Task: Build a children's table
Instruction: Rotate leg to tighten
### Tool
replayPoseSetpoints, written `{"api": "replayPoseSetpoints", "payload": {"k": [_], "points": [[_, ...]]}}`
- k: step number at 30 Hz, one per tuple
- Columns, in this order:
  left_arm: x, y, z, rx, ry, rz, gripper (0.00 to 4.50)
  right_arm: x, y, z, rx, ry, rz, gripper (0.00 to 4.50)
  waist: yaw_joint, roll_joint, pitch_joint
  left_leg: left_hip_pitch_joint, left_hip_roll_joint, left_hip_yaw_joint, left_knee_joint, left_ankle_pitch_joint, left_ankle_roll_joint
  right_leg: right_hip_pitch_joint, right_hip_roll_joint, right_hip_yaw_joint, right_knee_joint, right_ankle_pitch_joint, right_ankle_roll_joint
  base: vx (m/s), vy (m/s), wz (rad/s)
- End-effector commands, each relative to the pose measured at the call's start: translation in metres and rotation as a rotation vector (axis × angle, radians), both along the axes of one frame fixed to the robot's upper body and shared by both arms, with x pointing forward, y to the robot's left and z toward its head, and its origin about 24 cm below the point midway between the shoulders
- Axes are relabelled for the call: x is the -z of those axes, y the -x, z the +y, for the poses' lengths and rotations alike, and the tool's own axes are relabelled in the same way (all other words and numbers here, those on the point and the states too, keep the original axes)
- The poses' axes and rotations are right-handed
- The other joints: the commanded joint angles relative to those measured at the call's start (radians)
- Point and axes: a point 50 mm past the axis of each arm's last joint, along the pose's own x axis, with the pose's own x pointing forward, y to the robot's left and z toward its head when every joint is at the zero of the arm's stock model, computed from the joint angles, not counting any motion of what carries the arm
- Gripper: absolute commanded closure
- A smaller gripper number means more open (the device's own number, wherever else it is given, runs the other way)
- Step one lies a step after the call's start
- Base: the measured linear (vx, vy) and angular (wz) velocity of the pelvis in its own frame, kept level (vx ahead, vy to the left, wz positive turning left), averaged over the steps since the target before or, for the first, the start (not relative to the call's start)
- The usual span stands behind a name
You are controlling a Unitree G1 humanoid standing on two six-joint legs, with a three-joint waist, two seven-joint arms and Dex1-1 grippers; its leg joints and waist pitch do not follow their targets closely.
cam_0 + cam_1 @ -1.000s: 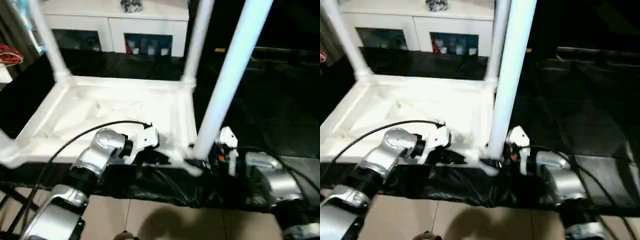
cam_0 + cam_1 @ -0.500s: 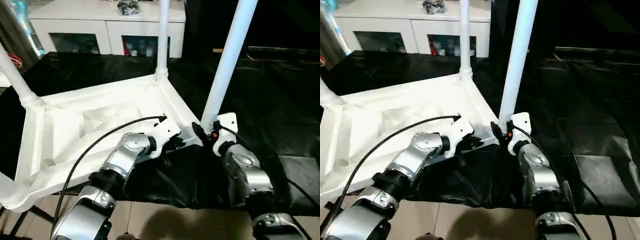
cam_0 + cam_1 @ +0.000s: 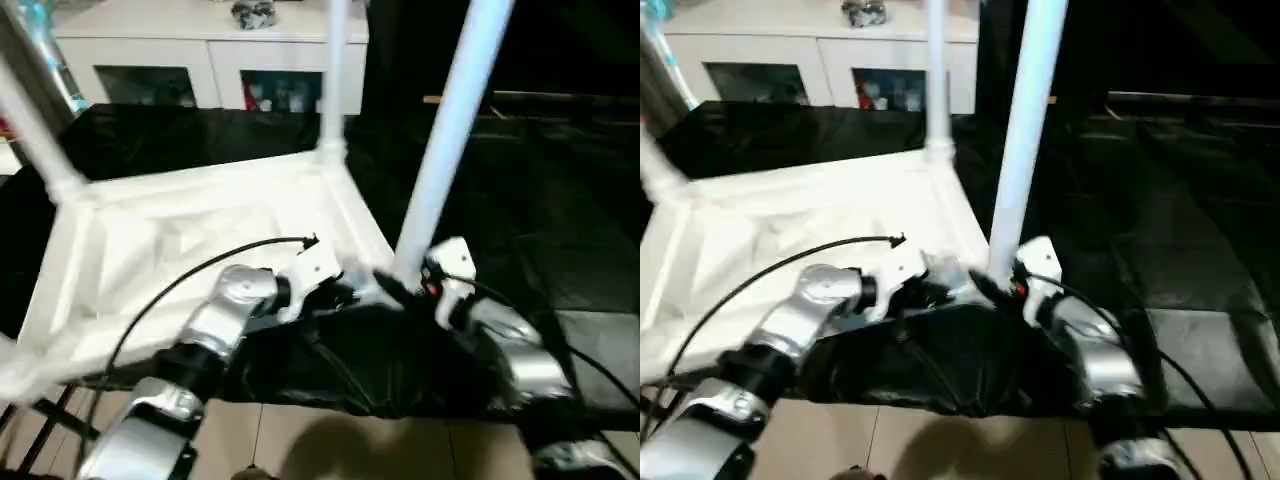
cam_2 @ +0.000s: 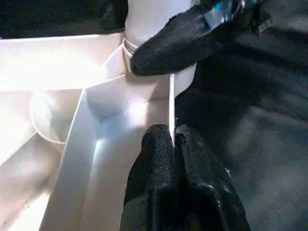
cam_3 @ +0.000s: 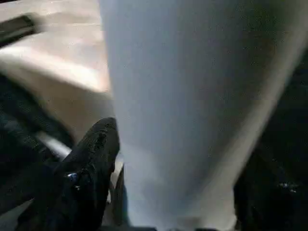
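Inverted white tabletop [image 3: 190,225] lying on a black-draped surface [image 3: 560,200], legs pointing upward. Nearest leg [image 3: 445,150] stands in the tabletop's near right corner socket. Left gripper [image 4: 172,144] is pinched closed on the tabletop's thin rim beside that socket; right gripper [image 5: 168,183] straddles the leg's base (fingers parted either side). White cabinet [image 3: 210,40] behind.

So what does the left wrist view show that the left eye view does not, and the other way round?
Left wrist view: close up, the left gripper with its jaws shut on the thin edge of the tabletop. Left eye view: the far legs standing upright, and the white cabinet behind. Both: the upturned tabletop and the near leg seated in its corner socket.
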Motion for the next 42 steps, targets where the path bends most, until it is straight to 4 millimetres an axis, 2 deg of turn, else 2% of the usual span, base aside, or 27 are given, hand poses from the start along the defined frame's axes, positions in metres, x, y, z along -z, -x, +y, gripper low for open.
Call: {"api": "replayPoseSetpoints", "payload": {"k": [1, 3, 4, 5, 7, 10, 11, 12, 19, 24, 28, 29, 30, 32, 34, 35, 36, 38, 40, 42], "points": [[-0.011, 0.003, -0.018, 0.081, 0.061, -0.044, 4.5, -0.006, 0.01, 0.034, -0.239, -0.047, -0.006, 1.2, 0.001, -0.008, -0.057, 0.009, 0.044, -0.012, -0.063, -0.278, 0.063, 0.047, -0.062, 0.046, -0.066, -0.264, -0.185, 0.0, 0.0, 0.0], [-0.012, 0.004, -0.004, 0.128, 0.042, -0.024, 4.5, -0.008, 0.02, 0.026, -0.394, -0.031, 0.011, 1.2, 0.004, -0.013, -0.057, 0.009, 0.043, -0.011, -0.062, -0.281, 0.064, 0.05, -0.061, 0.045, -0.066, -0.263, -0.188, 0.0, 0.0, 0.0], [-0.012, 0.003, 0.001, 0.141, 0.032, -0.015, 4.5, -0.008, 0.025, 0.024, -0.461, -0.027, 0.037, 1.2, 0.005, -0.011, -0.057, 0.008, 0.043, -0.012, -0.061, -0.279, 0.073, 0.051, -0.061, 0.045, -0.064, -0.256, -0.188, 0.0, 0.0, 0.0], [-0.013, 0.003, 0.002, 0.143, 0.03, -0.013, 4.5, -0.008, 0.026, 0.023, -0.473, -0.026, 0.042, 1.2, 0.005, -0.014, -0.057, 0.007, 0.043, -0.011, -0.061, -0.275, 0.077, 0.052, -0.061, 0.045, -0.065, -0.253, -0.189, 0.0, 0.0, 0.0], [-0.014, 0.003, 0.007, 0.158, 0.022, -0.003, 4.5, -0.009, 0.03, 0.022, -0.524, -0.024, 0.062, 1.46, 0.01, -0.014, -0.057, 0.009, 0.044, -0.01, -0.06, -0.267, 0.075, 0.048, -0.065, 0.045, -0.065, -0.263, -0.196, 0.0, 0.0, 0.0], [-0.014, 0.003, 0.009, 0.168, 0.017, 0.004, 4.5, -0.009, 0.032, 0.021, -0.552, -0.022, 0.075, 1.55, 0.011, -0.013, -0.055, 0.01, 0.045, -0.012, -0.063, -0.282, 0.061, 0.047, -0.066, 0.045, -0.068, -0.301, -0.192, 0.0, 0.0, 0.0], [-0.015, 0.004, 0.016, 0.197, -0.002, 0.022, 4.5, -0.009, 0.036, 0.019, -0.611, -0.007, 0.105, 1.74, 0.014, -0.014, -0.055, 0.011, 0.046, -0.013, -0.064, -0.286, 0.057, 0.047, -0.066, 0.045, -0.068, -0.312, -0.189, 0.0, 0.0, 0.0], [-0.016, 0.004, 0.02, 0.217, -0.017, 0.033, 4.5, -0.009, 0.037, 0.019, -0.64, -0.002, 0.119, 1.74, 0.015, -0.013, -0.055, 0.011, 0.046, -0.013, -0.064, -0.288, 0.057, 0.047, -0.065, 0.046, -0.068, -0.311, -0.188, 0.0, 0.0, 0.0], [-0.015, 0.003, 0.026, 0.237, -0.037, 0.049, 4.5, -0.01, 0.041, 0.021, -0.698, 0.018, 0.139, 2.25, 0.018, -0.013, -0.056, 0.012, 0.047, -0.013, -0.064, -0.279, 0.049, 0.046, -0.066, 0.047, -0.064, -0.29, -0.195, 0.0, 0.0, 0.0], [-0.015, 0.002, 0.021, 0.196, -0.012, 0.044, 4.5, -0.006, 0.045, 0.025, -0.689, 0.001, 0.155, 2.46, 0.022, -0.011, -0.057, 0.011, 0.046, -0.012, -0.063, -0.271, 0.048, 0.047, -0.067, 0.047, -0.064, -0.282, -0.195, 0.0, 0.0, 0.0], [-0.014, -0.002, 0.015, 0.107, 0.02, 0.034, 4.5, -0.003, 0.047, 0.029, -0.639, -0.025, 0.154, 2.48, 0.024, -0.012, -0.054, 0.013, 0.046, -0.012, -0.065, -0.289, 0.044, 0.046, -0.067, 0.047, -0.068, -0.313, -0.187, 0.0, 0.0, 0.0], [-0.015, -0.005, 0.01, 0.056, 0.043, 0.021, 4.5, 0.0, 0.045, 0.032, -0.57, -0.042, 0.14, 2.49, 0.024, -0.012, -0.053, 0.013, 0.045, -0.014, -0.067, -0.303, 0.037, 0.046, -0.068, 0.046, -0.071, -0.346, -0.179, 0.0, 0.0, 0.0], [-0.015, -0.007, 0.005, 0.019, 0.057, 0.007, 4.5, 0.002, 0.042, 0.034, -0.506, -0.059, 0.128, 2.49, 0.023, -0.011, -0.049, 0.018, 0.045, -0.015, -0.069, -0.327, 0.026, 0.04, -0.07, 0.047, -0.078, -0.39, -0.168, 0.0, 0.0, 0.0], [-0.015, -0.009, -0.002, -0.03, 0.069, -0.008, 4.5, 0.005, 0.035, 0.037, -0.381, -0.075, 0.116, 2.5, 0.017, -0.013, -0.047, 0.021, 0.043, -0.019, -0.072, -0.36, 0.01, 0.039, -0.072, 0.045, -0.086, -0.455, -0.147, 0.0, 0.0, 0.0], [-0.015, -0.01, -0.004, -0.043, 0.07, -0.013, 4.5, 0.006, 0.033, 0.038, -0.343, -0.075, 0.112, 2.51, 0.008, -0.015, -0.046, 0.02, 0.039, -0.022, -0.073, -0.378, 0.001, 0.04, -0.074, 0.042, -0.092, -0.511, -0.123, 0.0, 0.0, 0.0], [-0.015, -0.012, -0.012, -0.092, 0.074, -0.03, 4.5, 0.01, 0.025, 0.04, -0.218, -0.084, 0.111, 2.52, 0.005, -0.012, -0.047, 0.021, 0.04, -0.024, -0.074, -0.377, 0.002, 0.04, -0.073, 0.042, -0.095, -0.516, -0.112, 0.0, 0.0, 0.0], [-0.015, -0.013, -0.014, -0.098, 0.076, -0.031, 4.5, 0.011, 0.023, 0.041, -0.196, -0.084, 0.114, 2.52, -0.001, -0.011, -0.045, 0.024, 0.041, -0.022, -0.074, -0.385, 0.0, 0.033, -0.071, 0.044, -0.097, -0.512, -0.116, 0.0, 0.0, 0.0], [-0.015, -0.014, -0.024, -0.136, 0.084, -0.037, 4.5, 0.014, 0.014, 0.044, -0.078, -0.091, 0.116, 2.53, -0.014, -0.012, -0.042, 0.021, 0.037, -0.026, -0.076, -0.405, -0.005, 0.038, -0.071, 0.038, -0.1, -0.543, -0.107, 0.0, 0.0, 0.0], [-0.015, -0.014, -0.028, -0.153, 0.088, -0.039, 4.5, 0.015, 0.011, 0.046, -0.031, -0.089, 0.123, 2.53, -0.018, -0.013, -0.04, 0.03, 0.033, -0.026, -0.074, -0.43, -0.005, 0.033, -0.07, 0.036, -0.11, -0.587, -0.087, 0.0, 0.0, 0.0], [-0.016, -0.016, -0.037, -0.195, 0.096, -0.048, 4.5, 0.02, 0.0, 0.05, 0.107, -0.055, 0.148, 2.53, -0.022, -0.01, -0.041, 0.03, 0.033, -0.026, -0.074, -0.426, -0.006, 0.031, -0.071, 0.038, -0.109, -0.58, -0.09, 0.0, 0.0, 0.0]]}}
